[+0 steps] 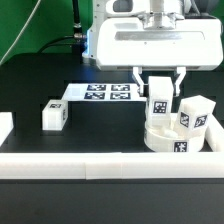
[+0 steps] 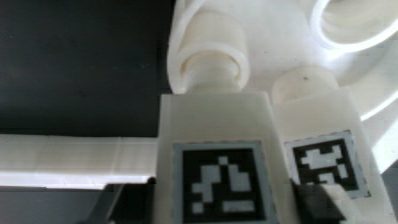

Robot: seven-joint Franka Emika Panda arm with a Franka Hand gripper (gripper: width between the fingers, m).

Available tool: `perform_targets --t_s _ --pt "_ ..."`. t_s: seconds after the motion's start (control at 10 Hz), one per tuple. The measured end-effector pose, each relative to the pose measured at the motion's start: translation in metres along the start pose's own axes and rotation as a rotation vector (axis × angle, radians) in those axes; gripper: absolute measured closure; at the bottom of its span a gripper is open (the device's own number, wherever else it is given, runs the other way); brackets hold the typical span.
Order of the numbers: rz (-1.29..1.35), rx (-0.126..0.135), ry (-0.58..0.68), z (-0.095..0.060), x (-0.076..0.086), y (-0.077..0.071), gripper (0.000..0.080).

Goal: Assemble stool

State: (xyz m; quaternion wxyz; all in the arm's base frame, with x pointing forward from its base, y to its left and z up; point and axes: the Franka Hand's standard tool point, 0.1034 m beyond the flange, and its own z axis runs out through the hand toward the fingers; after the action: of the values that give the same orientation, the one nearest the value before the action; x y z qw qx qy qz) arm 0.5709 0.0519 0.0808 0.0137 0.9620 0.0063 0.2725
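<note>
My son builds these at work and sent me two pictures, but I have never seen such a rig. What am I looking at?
This is a single robot arm with a two-finger gripper, putting a small white stool together. One picture comes from a camera standing off the arm. The other comes from a camera on its wrist. The gripper is shut on one stool leg, a white block with a black-and-white tag, held upright over the round seat. A second leg stands on the seat, and a third leg sits loose on the black table. The flat marker board belongs to the rig, not the stool. White rails border the table.
</note>
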Motion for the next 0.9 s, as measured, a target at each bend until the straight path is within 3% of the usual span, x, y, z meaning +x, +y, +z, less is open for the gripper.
perform_targets --t_s 0.1,0.3,0.8,0.9 --pt "0.026 -0.008 0.011 0.000 -0.002 0.009 0.0462" --pt "0.073 0.003 -0.002 0.001 -0.011 0.009 0.0462" --pt "0.085 0.013 -0.035 0.003 -0.014 0.007 0.0462" --pt "0.085 0.013 -0.035 0.002 -0.014 0.007 0.0251"
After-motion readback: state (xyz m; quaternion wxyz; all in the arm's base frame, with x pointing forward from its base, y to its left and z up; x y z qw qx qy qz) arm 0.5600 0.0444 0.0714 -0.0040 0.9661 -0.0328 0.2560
